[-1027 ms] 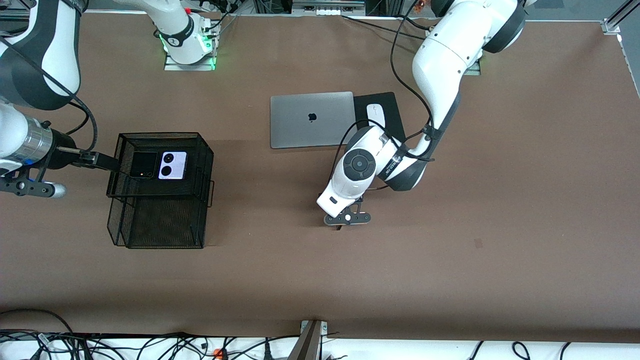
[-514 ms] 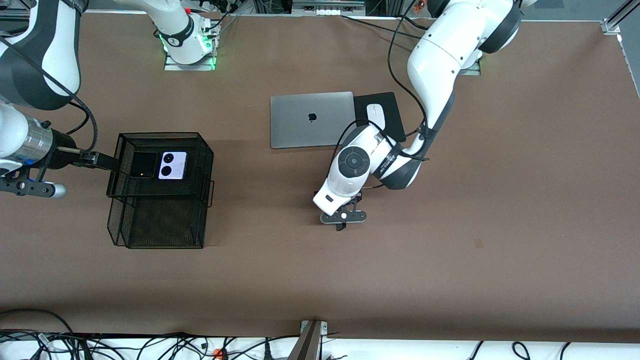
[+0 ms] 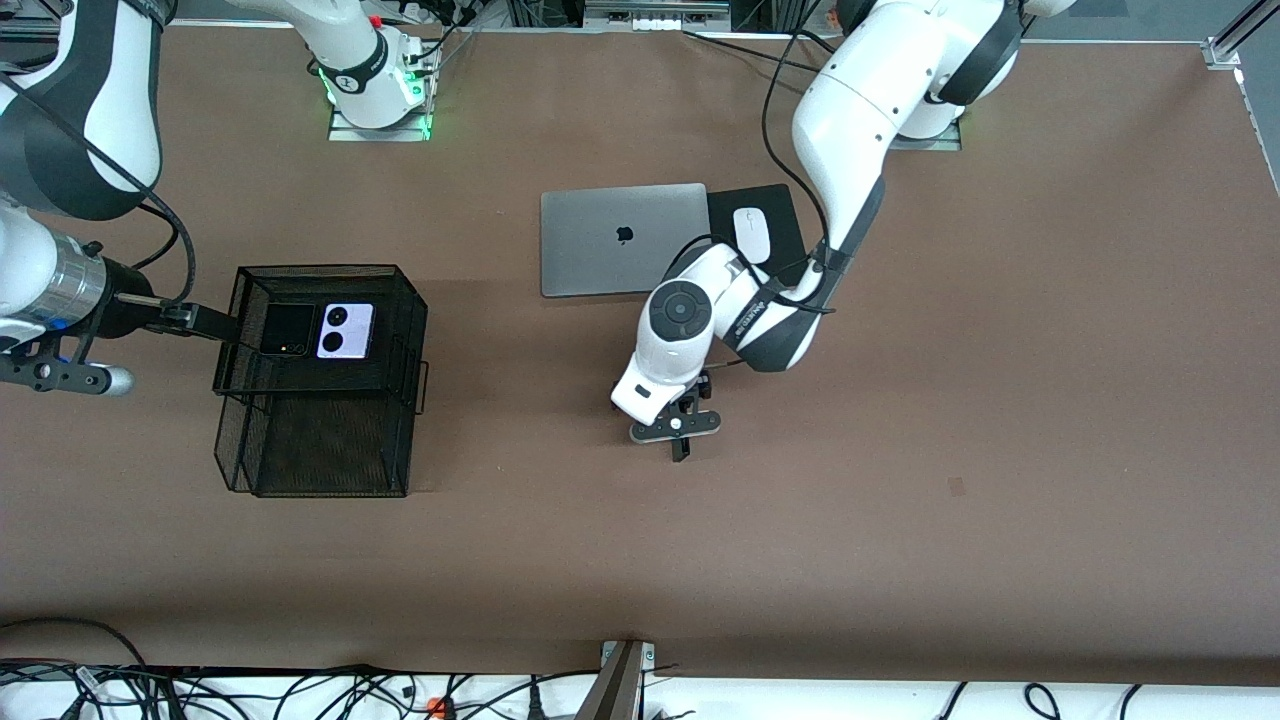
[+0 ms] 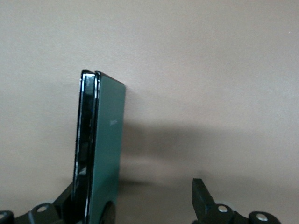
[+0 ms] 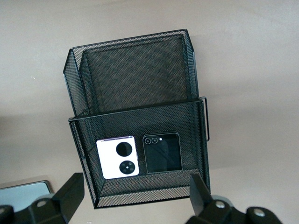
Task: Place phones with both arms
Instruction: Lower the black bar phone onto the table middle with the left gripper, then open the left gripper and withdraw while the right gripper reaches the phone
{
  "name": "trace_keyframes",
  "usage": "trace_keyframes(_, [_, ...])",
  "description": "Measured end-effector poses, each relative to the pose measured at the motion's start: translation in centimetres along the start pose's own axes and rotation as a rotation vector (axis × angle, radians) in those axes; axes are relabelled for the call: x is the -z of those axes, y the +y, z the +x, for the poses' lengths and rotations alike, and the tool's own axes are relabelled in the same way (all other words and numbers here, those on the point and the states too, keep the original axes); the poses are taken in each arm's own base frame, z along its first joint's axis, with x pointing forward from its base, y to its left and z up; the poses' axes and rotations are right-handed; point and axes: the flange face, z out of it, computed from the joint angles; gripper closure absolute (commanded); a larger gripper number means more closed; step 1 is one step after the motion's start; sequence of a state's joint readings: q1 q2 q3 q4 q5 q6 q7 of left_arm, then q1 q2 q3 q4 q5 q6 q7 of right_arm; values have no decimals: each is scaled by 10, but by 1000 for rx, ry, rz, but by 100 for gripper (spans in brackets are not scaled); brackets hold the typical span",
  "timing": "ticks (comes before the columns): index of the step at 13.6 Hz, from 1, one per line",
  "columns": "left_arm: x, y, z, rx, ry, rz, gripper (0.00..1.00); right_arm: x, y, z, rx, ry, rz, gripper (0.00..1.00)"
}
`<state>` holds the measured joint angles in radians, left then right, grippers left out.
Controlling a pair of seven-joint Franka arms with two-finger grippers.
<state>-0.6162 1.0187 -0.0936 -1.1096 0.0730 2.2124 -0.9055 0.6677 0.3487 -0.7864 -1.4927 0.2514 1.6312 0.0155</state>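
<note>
Left tool (image 3: 678, 447) open over bench (image 3: 900, 500), slab phone (image 4: 100, 149) leaning on one finger | right tool (image 5: 135, 196) open over mesh basket (image 5: 198, 140) | I expect the slab may topple when lifted.

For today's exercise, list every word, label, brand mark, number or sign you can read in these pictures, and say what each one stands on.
Apple logo, a sign with no words: on the lid of the silver laptop.
Dark lettering on the band of the left arm: too small to read.
Faint mark on the face of the dark phone seen edge-on in the left wrist view: too blurred to read.
No numbers can be read anywhere.
</note>
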Motion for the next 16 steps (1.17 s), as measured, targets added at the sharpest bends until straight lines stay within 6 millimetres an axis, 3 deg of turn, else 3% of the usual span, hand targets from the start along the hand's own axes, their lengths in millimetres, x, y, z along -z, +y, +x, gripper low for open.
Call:
trace_keyframes(2, [-3,5,-1,20,7,-6,0,0,0,0,0,0,0,0])
trace_keyframes(8, [16,17,4,81,36,-46,0,0,0,0,0,-1,0,0])
trace_keyframes(11, [20,14,11,88,43,-37,0,0,0,0,1,-1,0,0])
trace_keyframes(13, [28,-9,30,48,14,30,0,0,-1,0,2,-1,0,0])
trace_keyframes(14, [36,-31,45,7,-23,80,0,0,-4,-1,6,-2,0,0])
trace_keyframes(16, [57,-94,86,-64,-95,145,0,-2,-24,-4,39,-4,-1,0])
